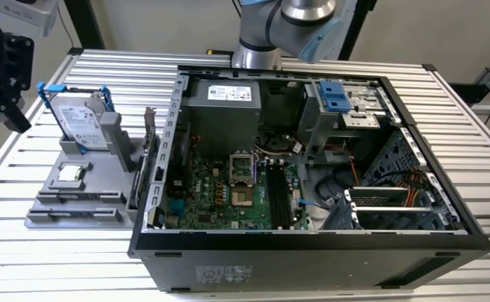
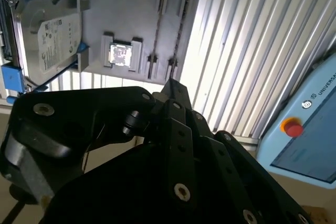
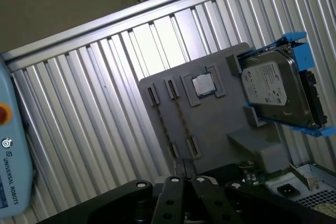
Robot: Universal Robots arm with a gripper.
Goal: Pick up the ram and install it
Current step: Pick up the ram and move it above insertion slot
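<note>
First wrist view: the gripper (image 3: 184,178) is seen pinched shut and empty over the tabletop (image 3: 94,103), with the ram (image 3: 181,119) parked on edge in the grey holder (image 3: 220,124), so the gripper is probably best opened and squared along the stick before anything gets grabbed.

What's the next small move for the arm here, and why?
Probably lower the gripper toward the ram, which stands on edge in the grey holder. The gripper hangs above that holder, off to the side of the open computer case, and the ram is not yet lifted from its slot.
</note>
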